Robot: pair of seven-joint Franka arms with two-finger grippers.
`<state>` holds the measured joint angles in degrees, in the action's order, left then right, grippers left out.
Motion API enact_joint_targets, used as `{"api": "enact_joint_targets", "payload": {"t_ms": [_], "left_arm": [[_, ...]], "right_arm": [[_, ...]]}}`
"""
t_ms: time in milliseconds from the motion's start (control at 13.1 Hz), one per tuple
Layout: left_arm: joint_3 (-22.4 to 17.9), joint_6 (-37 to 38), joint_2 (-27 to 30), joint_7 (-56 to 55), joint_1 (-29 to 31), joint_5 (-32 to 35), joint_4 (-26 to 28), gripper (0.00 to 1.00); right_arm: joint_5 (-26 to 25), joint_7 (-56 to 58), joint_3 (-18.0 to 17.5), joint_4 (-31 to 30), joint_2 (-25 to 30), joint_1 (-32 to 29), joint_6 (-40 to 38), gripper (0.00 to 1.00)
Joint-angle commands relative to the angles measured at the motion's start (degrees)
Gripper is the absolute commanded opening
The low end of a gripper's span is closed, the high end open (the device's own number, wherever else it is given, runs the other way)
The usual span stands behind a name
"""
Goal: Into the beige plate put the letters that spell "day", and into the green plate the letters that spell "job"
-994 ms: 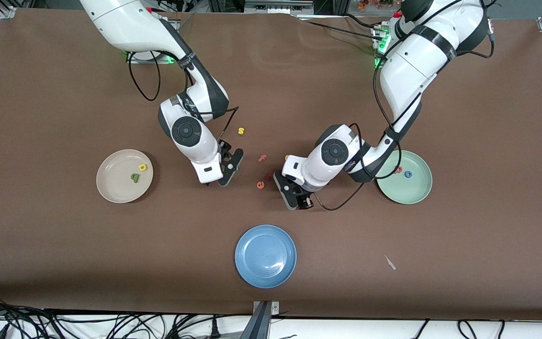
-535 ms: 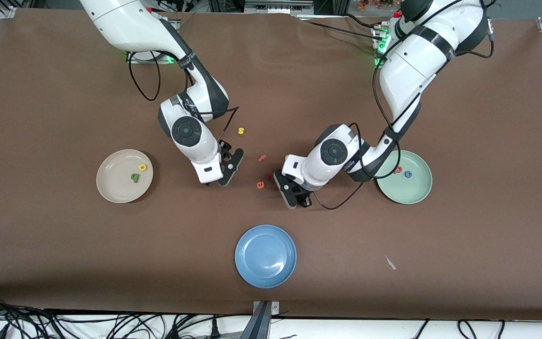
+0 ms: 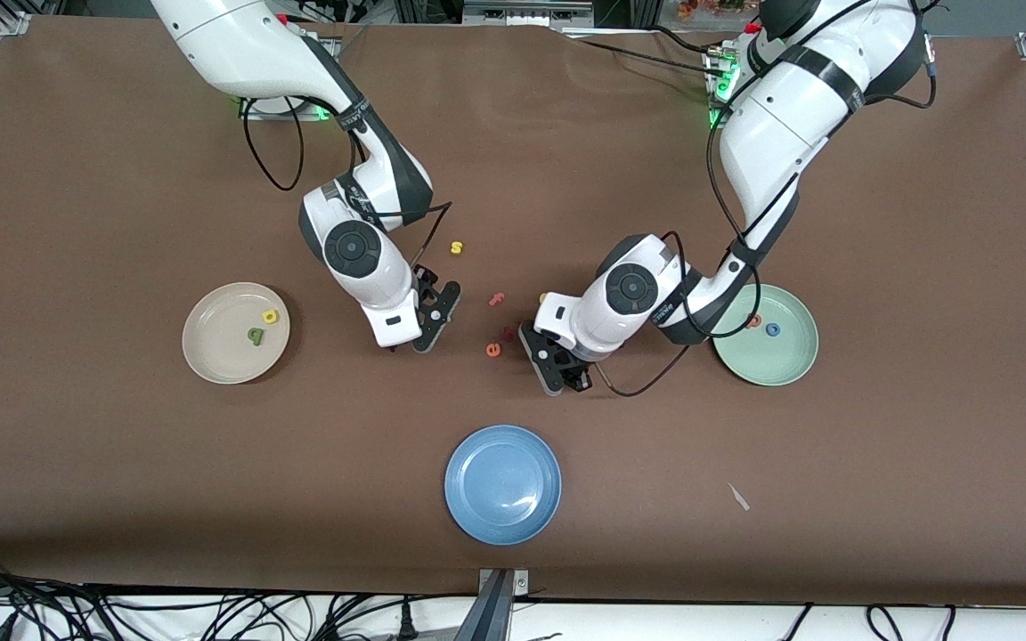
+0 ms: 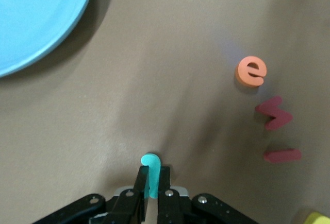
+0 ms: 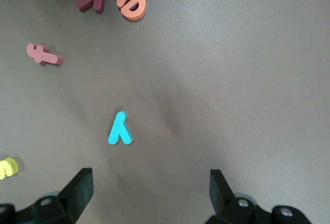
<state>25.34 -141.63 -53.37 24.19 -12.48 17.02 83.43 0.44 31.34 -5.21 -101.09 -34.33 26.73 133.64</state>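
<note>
The left hand [image 4: 152, 193] is clamped on the teal "j" [image 4: 151, 175], its fingers pressed flat against the letter's stem while the hooked end pokes out past the tips. In the front view this left hand [image 3: 564, 374] sits low at the worktop [image 3: 878, 499], near the middle, between the blue plate [image 3: 503, 483] and the loose letters. An orange "e" [image 4: 251, 71] and two dark red pieces [image 4: 276, 131] lie close by.

The green plate [image 3: 785, 367] is toward the left arm's end of the worktop and already holds the blue "o" [image 3: 773, 329] and the pinkish-red "b" [image 3: 753, 321]. So the step in hand looks like the last of "job": the grip seems made, and the next move calls for a lift clear of the worktop, then a carry over the green plate's rim before letting go.

The right hand [image 5: 149, 195] waits with fingers wide apart over the teal "y" [image 5: 120, 128], which lies flat between them. The beige plate [image 3: 210, 356], toward the right arm's end, holds the dark green "d" [image 3: 255, 336] and yellow "a" [image 3: 270, 316]; only the "y" is left for it.
</note>
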Motion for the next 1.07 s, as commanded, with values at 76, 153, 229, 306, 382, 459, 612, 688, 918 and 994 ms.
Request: {"api": "enact_joint_targets", "payload": {"t_ms": [76, 153, 229, 306, 382, 459, 612, 688, 918, 994], "left_arm": [[0.1, 10.5, 5.2, 0.6, 2.1, 1.2, 0.0, 0.00], [0.2, 13.9, 6.2, 0.8, 3.3, 0.7, -0.1, 0.00], [0.4, 17.5, 7.7, 0.8, 4.6, 0.7, -0.1, 0.00], [0.5, 20.6, 8.8, 0.6, 5.3, 0.6, -0.1, 0.00], [0.4, 24.3, 9.9, 0.2, 6.0, 0.6, -0.1, 0.00], [0.2, 27.3, 11.1, 0.1, 6.3, 1.1, -0.2, 0.00], [0.1, 31.3, 13.1, 0.5, 9.6, 1.3, 0.0, 0.00], [0.1, 32.9, 13.6, 0.7, 11.3, 1.3, 0.0, 0.00], [0.1, 37.5, 15.5, -0.2, 15.4, 1.2, 0.5, 0.00], [0.1, 37.8, 15.7, -0.3, 17.5, 1.2, 0.7, 0.00]], "right_arm": [[-0.2, -1.1, -0.1, 1.4, -0.8, 0.4, -0.5, 1.00], [-0.2, -1.1, -0.1, 1.4, -0.8, 0.5, -0.3, 1.00], [0.0, -1.3, -0.1, 1.5, -1.1, 1.0, 0.1, 1.00], [-0.1, -2.8, -0.1, 1.5, -1.2, 1.7, 0.6, 1.00], [-0.7, -3.6, -0.1, 1.5, -1.8, 2.2, 0.9, 1.00], [-0.6, -3.9, -0.1, 1.7, -2.4, 3.3, 1.9, 1.00], [-0.8, -3.9, 0.0, 1.6, -2.9, 3.9, 3.5, 1.00], [-0.8, -3.9, 0.0, 1.1, -2.9, 3.8, 3.8, 1.00], [-1.0, -3.8, 0.1, -0.2, -2.8, 3.8, 4.0, 1.00], [-1.0, -3.8, 0.2, -0.9, -2.8, 3.9, 5.5, 1.00]]}}
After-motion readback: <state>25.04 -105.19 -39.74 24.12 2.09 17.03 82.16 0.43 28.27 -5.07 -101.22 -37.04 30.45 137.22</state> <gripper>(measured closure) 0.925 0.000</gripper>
